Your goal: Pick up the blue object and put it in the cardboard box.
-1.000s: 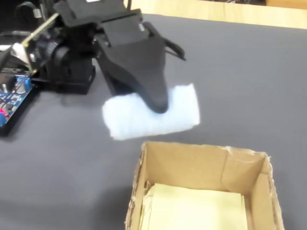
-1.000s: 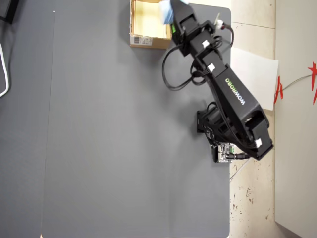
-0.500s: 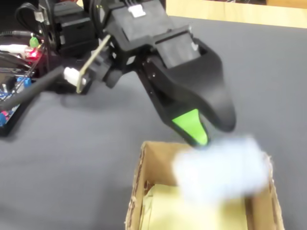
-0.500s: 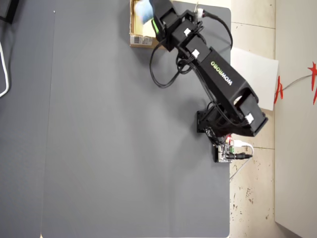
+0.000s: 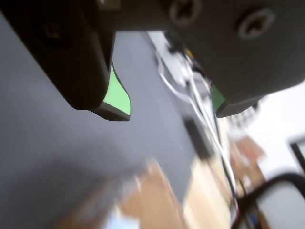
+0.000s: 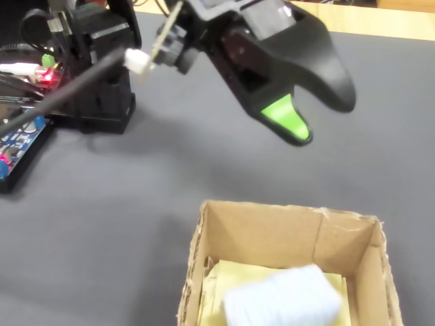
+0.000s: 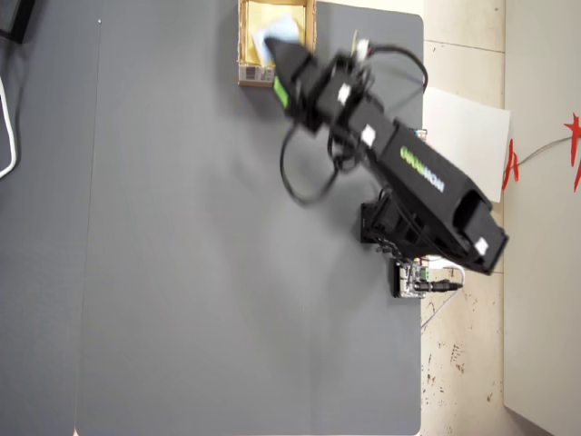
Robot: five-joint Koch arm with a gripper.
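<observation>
The cardboard box [image 6: 272, 212] stands at the bottom of the fixed view, and the pale blue object [image 6: 282, 299] lies inside it on the yellowish floor. My gripper [image 6: 325, 122] hangs above the box's far side, open and empty, with its green pad facing down. The wrist view shows the gripper [image 5: 169, 109] with jaws well apart and grey mat and white cables between them; the box [image 5: 147, 195] is a blur below. From overhead, the gripper [image 7: 277, 71] sits at the edge of the box [image 7: 243, 45], with the blue object [image 7: 270, 36] inside.
The arm's black base [image 6: 102, 75] and a dark-blue circuit board [image 6: 17, 146] with cables stand at the left of the fixed view. A grey mat [image 7: 182, 272] covers the table. White paper [image 7: 463, 136] lies off the mat's right edge in the overhead view.
</observation>
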